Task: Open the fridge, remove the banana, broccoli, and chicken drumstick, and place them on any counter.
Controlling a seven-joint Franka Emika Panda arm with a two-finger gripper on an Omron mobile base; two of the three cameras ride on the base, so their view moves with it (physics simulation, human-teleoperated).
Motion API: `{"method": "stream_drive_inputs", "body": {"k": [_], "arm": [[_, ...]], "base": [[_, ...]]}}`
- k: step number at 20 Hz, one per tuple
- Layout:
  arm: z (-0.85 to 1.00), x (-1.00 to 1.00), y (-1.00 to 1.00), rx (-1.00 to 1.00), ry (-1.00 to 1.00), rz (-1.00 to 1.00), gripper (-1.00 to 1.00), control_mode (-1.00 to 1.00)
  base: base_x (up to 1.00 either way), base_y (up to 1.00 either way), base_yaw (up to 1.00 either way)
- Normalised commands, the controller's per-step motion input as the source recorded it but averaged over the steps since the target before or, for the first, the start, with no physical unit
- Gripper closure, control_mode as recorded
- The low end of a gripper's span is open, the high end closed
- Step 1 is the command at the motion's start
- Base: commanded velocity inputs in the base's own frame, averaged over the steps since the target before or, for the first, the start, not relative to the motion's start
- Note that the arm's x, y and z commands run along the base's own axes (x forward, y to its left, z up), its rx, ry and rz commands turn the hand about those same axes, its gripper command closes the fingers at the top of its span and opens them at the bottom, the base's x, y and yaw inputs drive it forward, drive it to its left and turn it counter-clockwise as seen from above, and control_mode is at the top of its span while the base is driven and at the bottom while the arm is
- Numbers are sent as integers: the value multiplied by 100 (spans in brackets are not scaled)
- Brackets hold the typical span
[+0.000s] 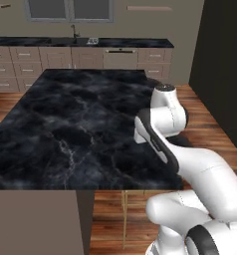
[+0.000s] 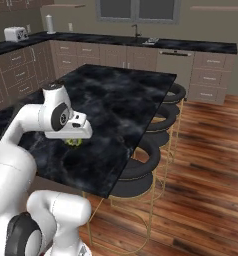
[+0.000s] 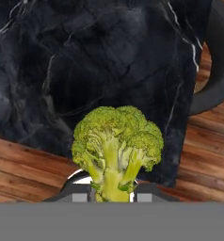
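Hand view: broccoli sits stem-down between the two finger tips at frame bottom, florets pointing away from the claw; black marble counter beyond it, wood floor past the counter edge.
Claw: gripper closed narrow on the broccoli stem, tips pressing either side; nothing else in it.
Left base cam: arm folded low over the near right part of the counter; hand itself hidden behind the forearm, so no grip detail from here.
Right base cam: gripper hangs under the white wrist, well above the marble; a bit of green, the broccoli, peeks out below the hand, still high over the surface. Touching: no.
Step in hand (my read): setting the broccoli down on the island.
How to do it well: go straight down, slow, till the florets or stem meet the marble, then let go. Keep the drop spot inboard; in hand view the counter edge w/ floor beyond lies close by, and a round floret could roll off. Open the fingers only as far as needed, then lift straight up so the stem isn't dragged.
Risk: release from height = bounce or roll toward the edge and the stools on that side.
Broccoli vs claw: held at the tips, head projecting past them toward the counter.
Other task items: banana, drumstick, fridge not spotted from here.
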Motion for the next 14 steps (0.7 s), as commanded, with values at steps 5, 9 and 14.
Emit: {"method": "stream_drive_inputs", "body": {"k": [5, 9, 14], "arm": [[-48, 90, 0, 0, 0, 0, 100, -100], [-48, 57, 0, 0, 0, 0, 100, -100], [-69, 13, 0, 1, 0, 0, 100, -100]], "base": [[0, 0, 0], [0, 0, 0], [0, 0, 0]]}}
